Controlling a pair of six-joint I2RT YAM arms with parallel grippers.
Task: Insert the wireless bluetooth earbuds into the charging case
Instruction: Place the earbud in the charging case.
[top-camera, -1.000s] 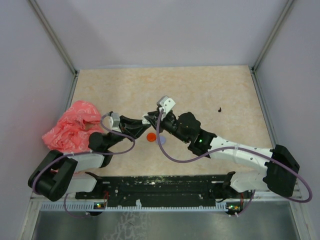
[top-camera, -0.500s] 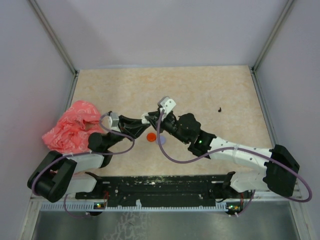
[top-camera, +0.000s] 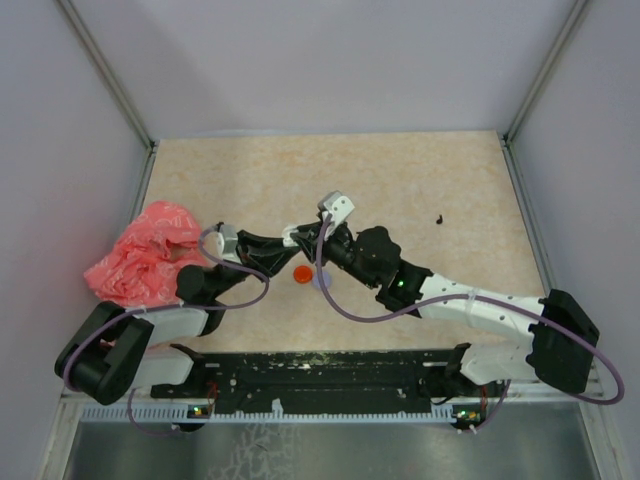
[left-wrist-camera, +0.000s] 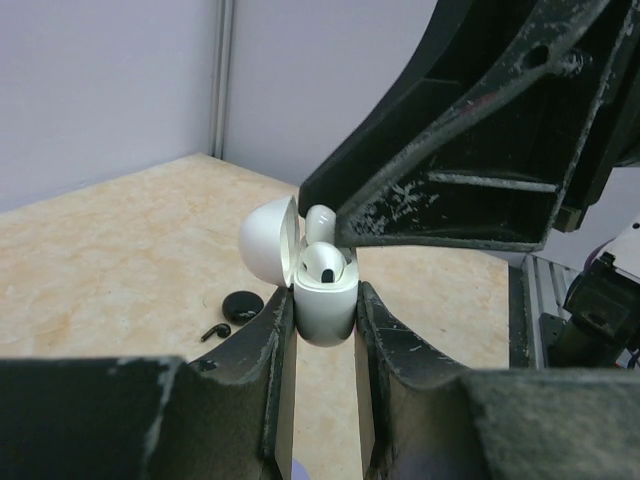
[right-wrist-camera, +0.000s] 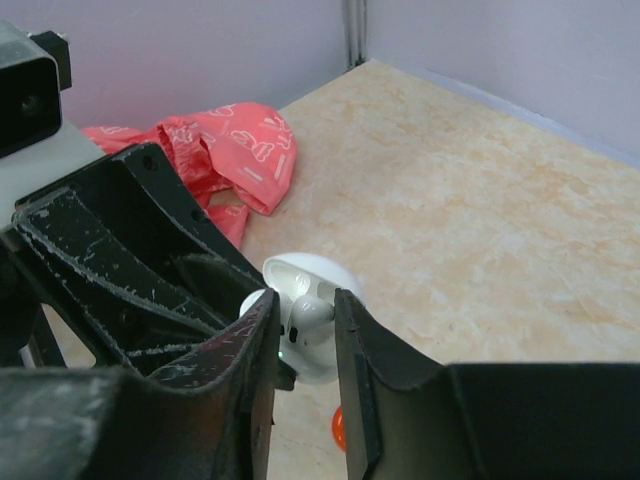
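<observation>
Alignment of earbud to case is what your coming move turns on. Your left claw (left-wrist-camera: 325, 298) is clenched on the case (left-wrist-camera: 325, 322) and holds it upright above the table (top-camera: 400, 170), with the lid (left-wrist-camera: 266, 240) swung open to the side. Your right claw (right-wrist-camera: 305, 300) stands over the open mouth, its fingers straddling the case top. One white earbud (left-wrist-camera: 318, 222) sits at that claw's tip, just above the mouth. You cannot tell from these views whether the right claw grips the earbud or has let go of it. The earbud's long axis appears close to vertical, head up and stem down toward the case, so the remaining travel is judged to be straight down along that axis. Both claws meet at the case, but only the right one is on the earbud, so treat the left one as the fixture. A seated earbud (left-wrist-camera: 322, 268) already lies in the case beside it.

Count as follows: one case and two white earbuds. On the table lie one red disc (top-camera: 302, 272), one lilac disc (top-camera: 322, 281) and one black disc (left-wrist-camera: 242, 305) with a black stemmed bit (left-wrist-camera: 210, 332) just beside it. The top view also shows a small black bit (top-camera: 438, 218) beyond the right arm, and you cannot tell whether it is the same one. One pink bag (top-camera: 150, 255) lies at the left.
</observation>
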